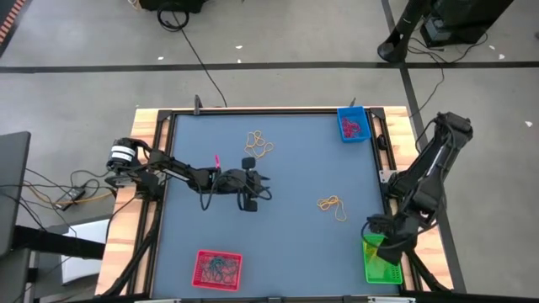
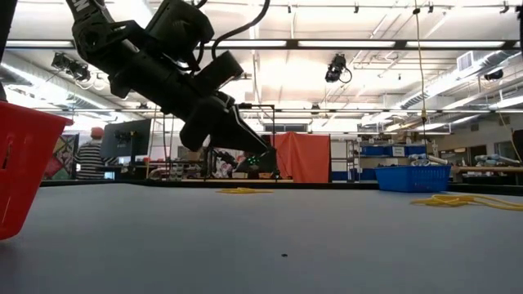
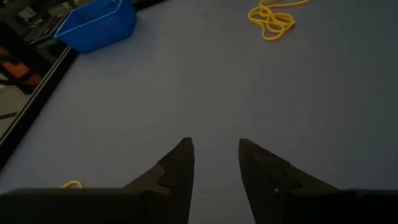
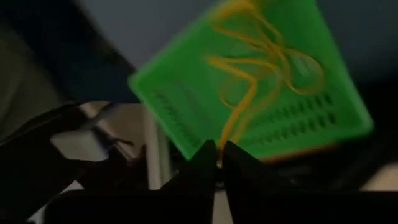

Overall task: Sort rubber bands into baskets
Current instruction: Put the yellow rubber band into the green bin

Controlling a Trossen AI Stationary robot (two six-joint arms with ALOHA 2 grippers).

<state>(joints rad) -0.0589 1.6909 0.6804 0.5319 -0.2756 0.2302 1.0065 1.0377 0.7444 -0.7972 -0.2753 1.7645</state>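
the right gripper [image 4: 216, 163] hangs just above the green basket [image 1: 381, 263] at the near right corner of the table [image 1: 286, 236]. its jaws are pinched together on an orange rubber band [image 4: 239, 115], whose strand trails from the tips straight down onto the loops already lying in that basket. the band's long axis runs from the jaws toward the basket floor, so letting go here should drop it inside; the risk, as i judge it, is that the strand clings to a jaw tip.

the left gripper [image 1: 261, 183] hovers over the middle of the table with its jaws apart and nothing between them. two loose heaps remain: a yellow cluster [image 1: 259, 143] toward the far edge, near that gripper, and an orange-yellow cluster [image 1: 332, 204] right of centre, between the two arms. the left wrist view shows the second cluster ahead of the open jaws, off to one side, with the blue basket [image 1: 353, 124] beyond. the left arm looks better placed for either heap.

the red basket [image 1: 217, 268] sits at the near edge.
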